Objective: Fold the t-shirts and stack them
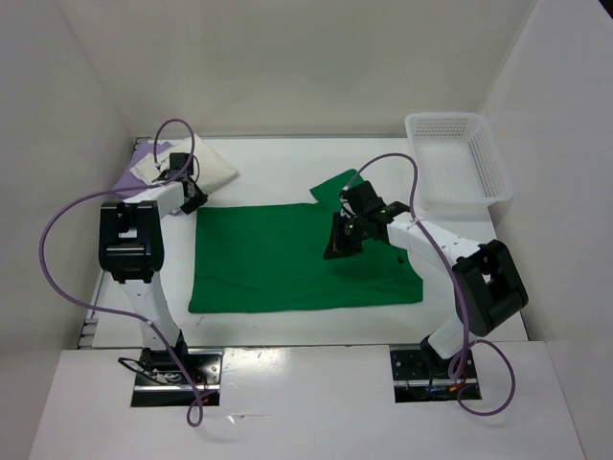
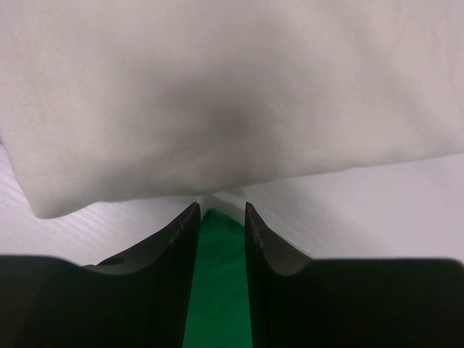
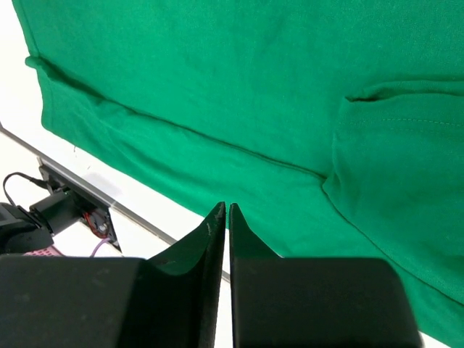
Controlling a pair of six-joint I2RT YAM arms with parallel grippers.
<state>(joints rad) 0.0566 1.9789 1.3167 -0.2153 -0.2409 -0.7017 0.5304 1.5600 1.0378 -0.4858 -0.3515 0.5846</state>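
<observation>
The bright green t-shirt [image 1: 278, 264] lies spread flat in the middle of the table, one sleeve [image 1: 335, 185] sticking out at its far edge. At the far left the cream white t-shirt [image 1: 209, 165] lies folded on the lavender one [image 1: 132, 174]. My left gripper [image 1: 192, 198] sits low at the green shirt's far left corner, just short of the cream shirt [image 2: 232, 94]. Its jaws stand a little apart, with green cloth [image 2: 217, 290] showing in the gap. My right gripper [image 1: 341, 245] hovers over the green shirt [image 3: 217, 87], shut, with nothing in it.
A white plastic mesh basket [image 1: 458, 161] stands at the far right corner. White walls close in the table on the left, back and right. Bare table [image 1: 287, 331] runs between the green shirt and the arm bases.
</observation>
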